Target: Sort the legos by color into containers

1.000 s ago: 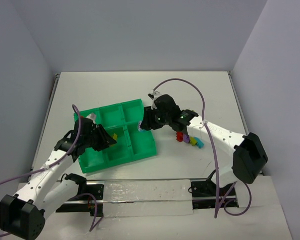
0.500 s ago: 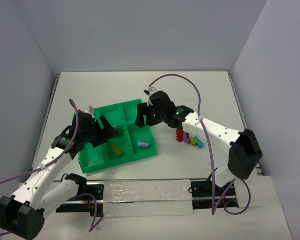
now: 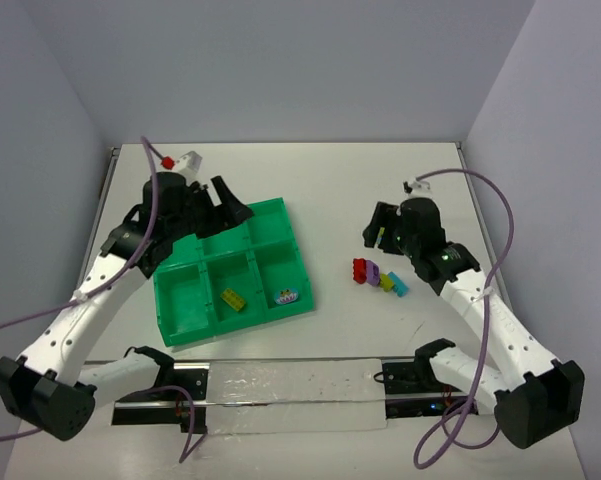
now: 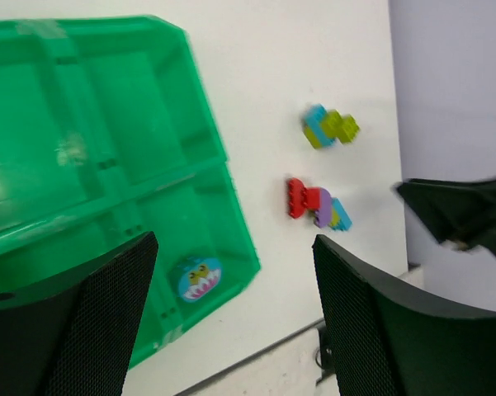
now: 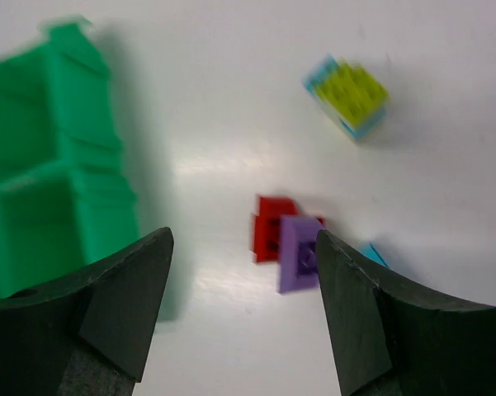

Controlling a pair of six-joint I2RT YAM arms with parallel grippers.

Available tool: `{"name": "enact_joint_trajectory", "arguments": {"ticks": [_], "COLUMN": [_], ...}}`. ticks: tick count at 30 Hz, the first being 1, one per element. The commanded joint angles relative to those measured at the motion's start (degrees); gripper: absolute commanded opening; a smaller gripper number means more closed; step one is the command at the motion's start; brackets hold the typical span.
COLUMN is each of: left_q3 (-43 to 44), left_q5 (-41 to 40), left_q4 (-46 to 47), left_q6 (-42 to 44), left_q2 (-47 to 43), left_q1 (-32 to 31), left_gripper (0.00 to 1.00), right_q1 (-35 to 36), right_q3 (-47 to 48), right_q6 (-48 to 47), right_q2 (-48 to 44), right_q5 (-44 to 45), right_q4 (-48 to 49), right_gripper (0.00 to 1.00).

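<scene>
The green tray [image 3: 180, 330] of containers lies left of centre. A yellow lego [image 3: 232, 300] rests in its front middle compartment, and a light blue piece with a pink and white pattern lies in the front right one. Red [image 3: 360, 270], purple [image 3: 374, 274], yellow-green [image 3: 387, 281] and light blue [image 3: 398, 287] legos cluster on the table to the tray's right. My left gripper [image 3: 225, 200] hovers open and empty above the tray's far edge. My right gripper [image 3: 377, 228] hangs open and empty just behind the cluster, with the red lego [image 5: 271, 227] and purple lego [image 5: 299, 252] below its fingers.
A metal rail [image 3: 280, 385] with both arm bases runs along the near table edge. Grey walls close in the left, back and right sides. Purple cables loop off both arms. A yellow-green brick stacked on a light blue one [image 5: 351, 95] lies apart from the red and purple pair.
Both grippers opened over the tray, leaving the yellow lego and the blue patterned piece in the front compartments. The left arm pulled back to the tray's far edge; the right swung right towards the cluster.
</scene>
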Motion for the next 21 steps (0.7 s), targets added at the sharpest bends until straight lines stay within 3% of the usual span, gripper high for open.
{"name": "enact_joint_trajectory", "arguments": {"ticks": [1, 4, 9, 21], "left_q3": [3.6, 3.6, 2.8, 4.1], "left_q5": [4.8, 6.3, 6.4, 5.1], "left_q4": [7.1, 8.6, 10.2, 9.2], "left_q6": [1.3, 0.7, -0.1, 0.8], "left_q2": [4.8, 7.0, 8.0, 10.1], "left_q1": [-4.5, -5.7, -6.6, -8.1], "left_gripper": [0.84, 0.84, 0.83, 0.83], "right_q1": [-4.7, -5.5, -6.8, -11.9], "right_q3": [-8.3, -12.5, -14.9, -17.3], "right_q6": [1.1, 2.7, 3.5, 3.2], "right_q2": [0.5, -0.5, 2.9, 9.8], "right_q5": [-4.3, -4.7, -8.1, -15.5], "right_q4": [-0.8, 3.7, 9.2, 16.9], "right_gripper": [0.77, 0.75, 0.59, 0.59]}}
